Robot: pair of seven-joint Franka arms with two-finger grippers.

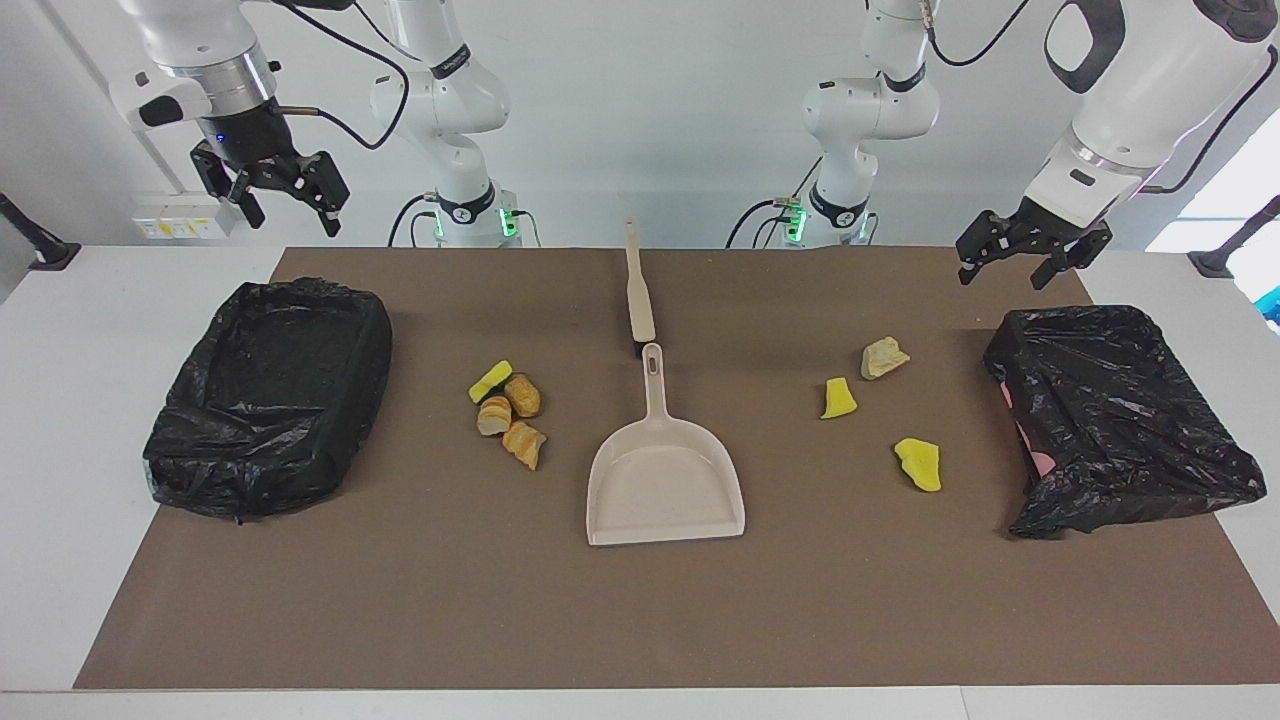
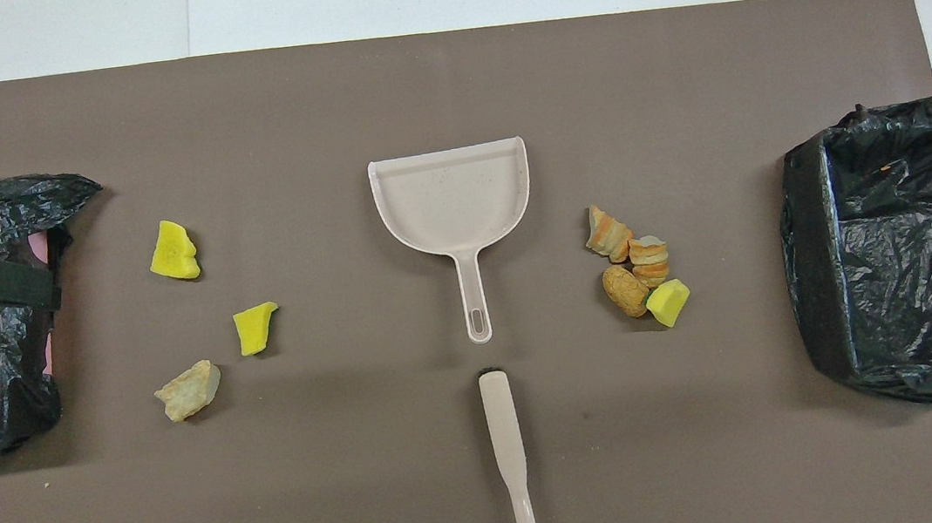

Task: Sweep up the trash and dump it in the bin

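Seven trash lumps on the brown mat [image 1: 640, 620], in two groups w/ the beige dustpan [image 1: 665, 495] between them.

Cluster of four, center-left of the facing view, all touching or nearly so: a yellow sponge chunk [image 1: 490, 380], long axis tilted up toward the frame's right; a tan round bread lump [image 1: 523, 395] just beside it; a striped roll piece [image 1: 493, 416] below; a striped croissant piece [image 1: 525, 444] lowest, pointing down-right. In the overhead view the same cluster sits center-right, sponge chunk [image 2: 668, 303] at its lower right.

Loose group of three, center-right of the facing view, well apart from each other: a pale tan lump [image 1: 884, 358] uppermost, a yellow wedge [image 1: 837, 398] to its lower left w/ its narrow end up, and a yellow sponge slab [image 1: 920, 464] lowest, long axis running down-right.

Dustpan: mouth toward the frame bottom in the facing view, handle straight up. A beige brush [image 1: 638, 290] lies in line w/ that handle, above it, near but apart, long axis vertical.

Containers: black-bagged bin [image 1: 270, 395] at frame left, mouth up, inside mostly dark liner; an orange speck shows in the overhead view. Second black-bagged bin [image 1: 1120, 420] at frame right, upright, pink showing at its inner edge; contents can't tell.

Right end effector [image 1: 270, 195], upper left of the facing view, up in the air over the desk [image 1: 60, 400] edge above its bin, released, holding nothing. Left end effector [image 1: 1025, 255], upper right, up in the air above its bin, also released and empty.
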